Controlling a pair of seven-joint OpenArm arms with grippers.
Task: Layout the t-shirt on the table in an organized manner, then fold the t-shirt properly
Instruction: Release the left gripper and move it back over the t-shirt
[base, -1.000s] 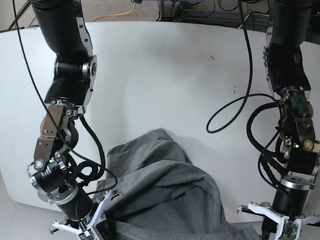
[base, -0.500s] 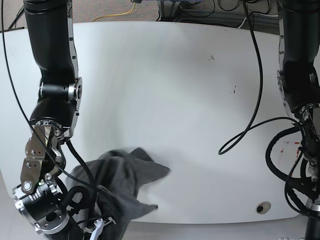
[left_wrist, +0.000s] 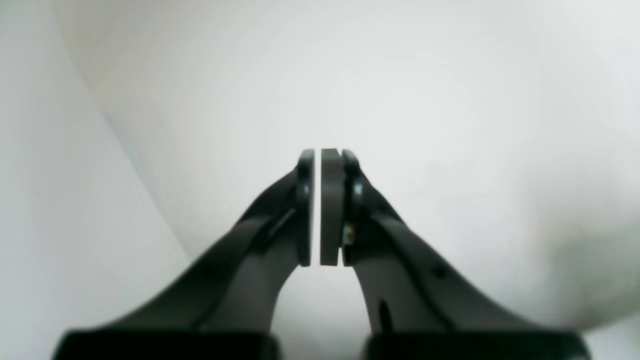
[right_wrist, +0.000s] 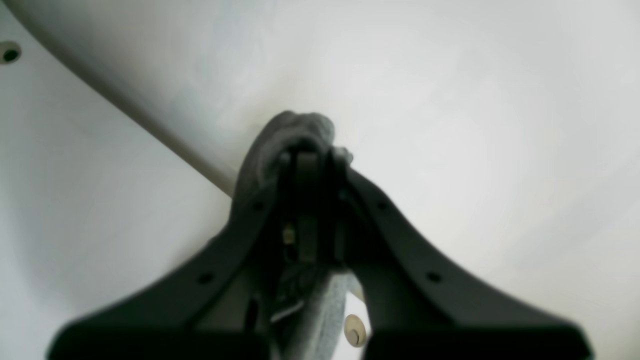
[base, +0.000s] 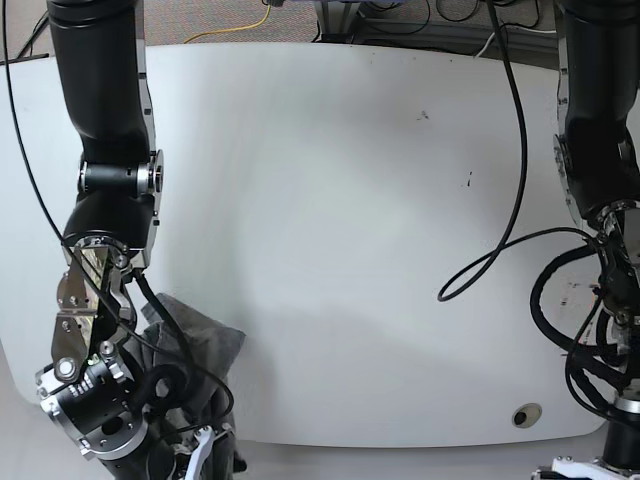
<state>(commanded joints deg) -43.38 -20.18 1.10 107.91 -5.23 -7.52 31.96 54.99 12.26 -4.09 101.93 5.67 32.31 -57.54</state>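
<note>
The t-shirt (base: 195, 350) is seen bunched into a dark grey heap at the near left corner of the tabletop (base: 330, 200), as the base view shows it, with part of the cloth hanging over the near edge beside the right arm. In the right wrist view the right gripper (right_wrist: 310, 160) is clenched on a fold of the t-shirt (right_wrist: 280, 135): grey knit cloth is wrapped over the fingertips and more of it is seen trailing down between the 2 fingers toward the camera. Behind that gripper the curved edge of the tabletop (right_wrist: 75, 150) is seen running diagonally, and 1 round grommet hole (right_wrist: 10, 51) is visible at the upper left of that view.

The left gripper (left_wrist: 318, 165) is shown in the left wrist view with its 2 pads brought almost together, only a thin bright slit being left between them, and nothing is held. Only blurred white surface is seen around it. In the base view this gripper lies mostly below the bottom edge of the picture at the near right corner, so its fingers cannot be made out there.

A second grommet hole (base: 526, 413) is seen near the near right edge of the tabletop. A black cable (base: 500, 260) is looped over the right part of the tabletop, and small dark specks (base: 423, 115) are scattered toward the far right.
</note>
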